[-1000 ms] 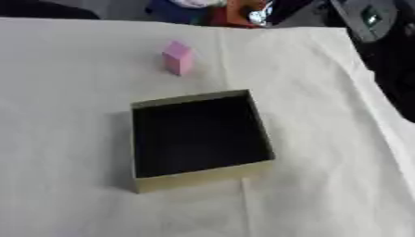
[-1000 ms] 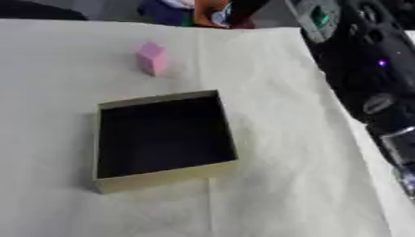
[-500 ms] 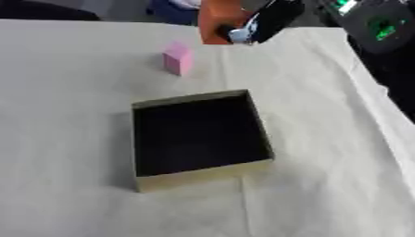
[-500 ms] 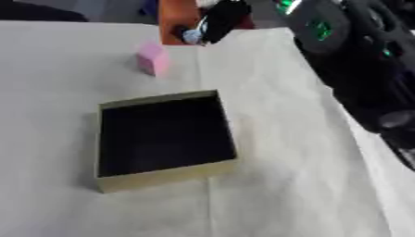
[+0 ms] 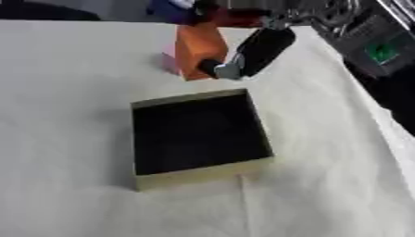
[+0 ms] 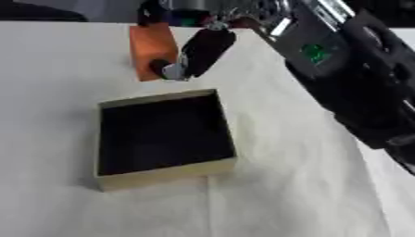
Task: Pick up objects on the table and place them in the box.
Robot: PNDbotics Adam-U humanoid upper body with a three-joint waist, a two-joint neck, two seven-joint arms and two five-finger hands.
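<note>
Newly arrived right hand [image 5: 247, 53], pink block [image 5: 168, 62] mostly hidden

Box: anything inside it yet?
No. The box shows only its dark bare bottom; the orange block is beyond it, by the right hand.

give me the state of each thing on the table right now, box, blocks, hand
tan cardboard box: open, upright, nothing visible inside
orange block: held above the table beyond the box
pink block: on the cloth, mostly hidden behind the orange block
right hand: fingers curled round the orange block
left hand: not in view
</note>
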